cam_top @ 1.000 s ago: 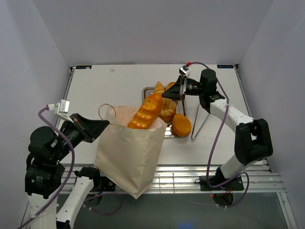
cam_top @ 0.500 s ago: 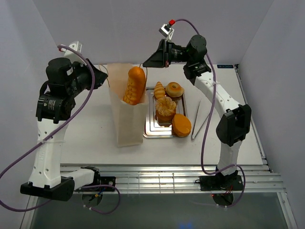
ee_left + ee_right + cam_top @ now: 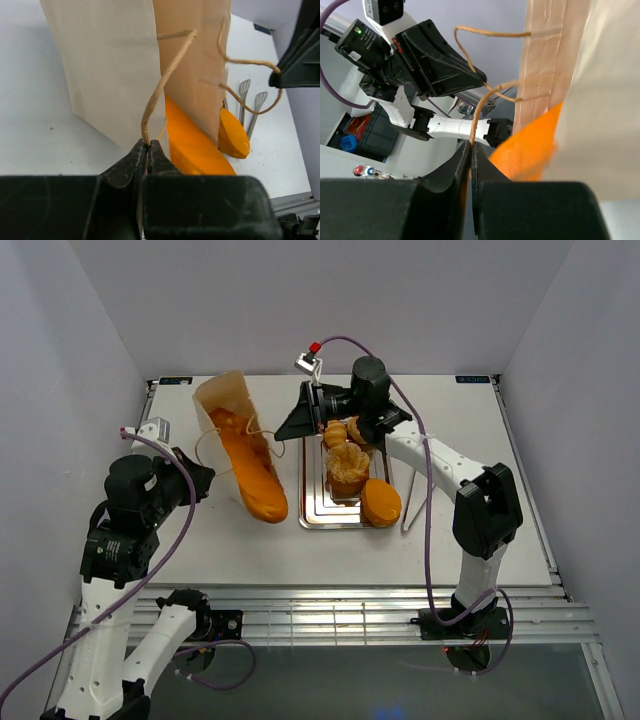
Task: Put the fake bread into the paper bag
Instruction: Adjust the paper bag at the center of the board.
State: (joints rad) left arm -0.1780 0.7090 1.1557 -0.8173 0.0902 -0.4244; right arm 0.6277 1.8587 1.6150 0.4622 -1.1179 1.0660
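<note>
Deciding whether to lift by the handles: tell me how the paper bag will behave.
Probably floppy: the paper bag looks thin-walled and already leans. Held only by its thin cord handles, it would likely swing. The glossy loaf poking from its mouth may slide out.

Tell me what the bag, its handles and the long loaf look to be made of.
Bag: pale tan paper, matte, with flat folds and creases.
Handles: thin twisted cord, probably paper or fibre twine, judging by the visible strands.
Long loaf: likely a plastic or foam imitation, since it is smooth and evenly orange with no crumb texture.
</note>
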